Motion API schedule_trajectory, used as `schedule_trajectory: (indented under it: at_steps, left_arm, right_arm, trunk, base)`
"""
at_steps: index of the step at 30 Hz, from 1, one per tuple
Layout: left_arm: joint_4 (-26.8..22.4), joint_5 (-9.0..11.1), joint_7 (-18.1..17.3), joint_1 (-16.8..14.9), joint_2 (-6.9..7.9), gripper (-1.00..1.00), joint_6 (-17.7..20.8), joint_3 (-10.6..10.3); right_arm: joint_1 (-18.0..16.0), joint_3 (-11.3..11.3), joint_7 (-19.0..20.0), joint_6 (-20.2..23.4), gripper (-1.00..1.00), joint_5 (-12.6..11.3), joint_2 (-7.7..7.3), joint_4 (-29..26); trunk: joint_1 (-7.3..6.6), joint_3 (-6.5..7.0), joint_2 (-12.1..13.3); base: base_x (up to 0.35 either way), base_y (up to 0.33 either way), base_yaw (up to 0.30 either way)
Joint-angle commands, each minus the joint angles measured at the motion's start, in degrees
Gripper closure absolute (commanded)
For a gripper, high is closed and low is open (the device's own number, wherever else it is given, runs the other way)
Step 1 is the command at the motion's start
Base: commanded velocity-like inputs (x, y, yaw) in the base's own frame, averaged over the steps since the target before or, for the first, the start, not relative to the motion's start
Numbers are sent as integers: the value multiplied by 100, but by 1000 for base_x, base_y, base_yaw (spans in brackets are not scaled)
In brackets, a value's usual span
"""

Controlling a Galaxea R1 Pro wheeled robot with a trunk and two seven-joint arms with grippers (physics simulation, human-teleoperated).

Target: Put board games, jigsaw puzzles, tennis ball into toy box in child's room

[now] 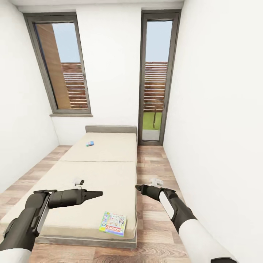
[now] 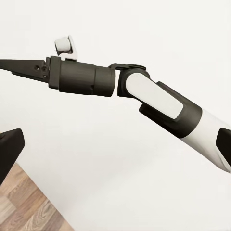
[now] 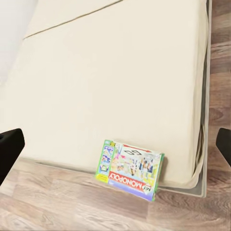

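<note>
**Two board games lying on the bed, both arms poised empty**

Two board games are lying on the bed [image 1: 98,171] in the head view: a Monopoly box [image 1: 113,223] is sitting flat at the near corner of the mattress, close to the foot edge, and a small blue box [image 1: 90,144] is resting far off toward the headboard. The left claw [image 1: 95,194] is pointing across the mattress and is wide open, holding nothing. The right claw [image 1: 138,187] is hovering over the floor just beside the bed; I cannot tell how far it is parted here.

From the left wrist, the right arm [image 2: 154,96] is showing against the white wall.

From the right wrist, the Monopoly box [image 3: 131,169] is lying between the wide-spread, empty jaws, probably being lined up as the nearer pick.
</note>
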Motion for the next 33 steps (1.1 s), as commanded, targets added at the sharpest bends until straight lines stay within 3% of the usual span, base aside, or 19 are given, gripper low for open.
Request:
schedule_trajectory:
  at_steps: [1,15,33]
  left_arm:
    - [-1,-8,-22,-5,-1,-100,60,0]
    - [-1,-10,-25,-5,-15,-100,60,0]
    - [-1,-6,-25,-5,0,-100,60,0]
  right_arm:
    - [-4,2,2,27,-100,-14,-3,-8]
    - [-4,2,2,27,-100,-14,-9,-8]
    - [-4,2,8,39,-100,-14,-10,-3]
  trunk:
    - [5,-14,-13]
    - [5,-14,-13]
    - [5,-14,-13]
  base:
    - [128,-108,96]
    - [70,-117,48]
    - [5,-11,6]
